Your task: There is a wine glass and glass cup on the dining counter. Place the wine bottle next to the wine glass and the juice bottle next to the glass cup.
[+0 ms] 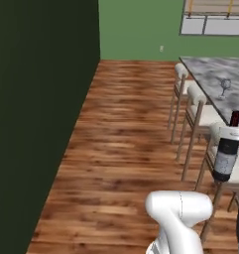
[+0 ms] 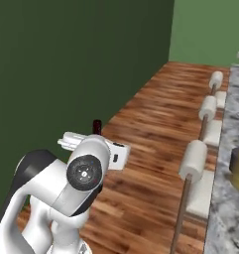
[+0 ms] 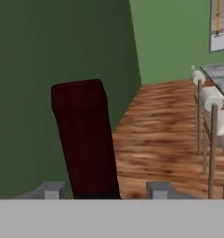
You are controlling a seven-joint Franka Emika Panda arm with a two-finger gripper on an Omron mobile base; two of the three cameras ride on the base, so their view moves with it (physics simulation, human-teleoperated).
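My gripper [image 1: 230, 133] is shut on the wine bottle [image 1: 225, 156], a dark bottle with a pale label that hangs upright over the wooden floor beside the stools. In the hand view its dark red neck capsule [image 3: 83, 139] rises between my two fingertips [image 3: 50, 189]. The wine glass [image 1: 224, 87] stands on the marble dining counter [image 1: 205, 67], beyond the bottle. The yellow-orange juice bottle [image 2: 238, 168] sits on the counter's near part, at the right edge of the right base view. The glass cup is out of view.
Cushioned wooden stools [image 1: 196, 106] line the counter's left side, right next to the held bottle. A dark green wall [image 1: 41, 99] closes off the left. Open wooden floor [image 1: 126, 134] lies between the wall and the stools. A window [image 1: 215, 20] sits in the far wall.
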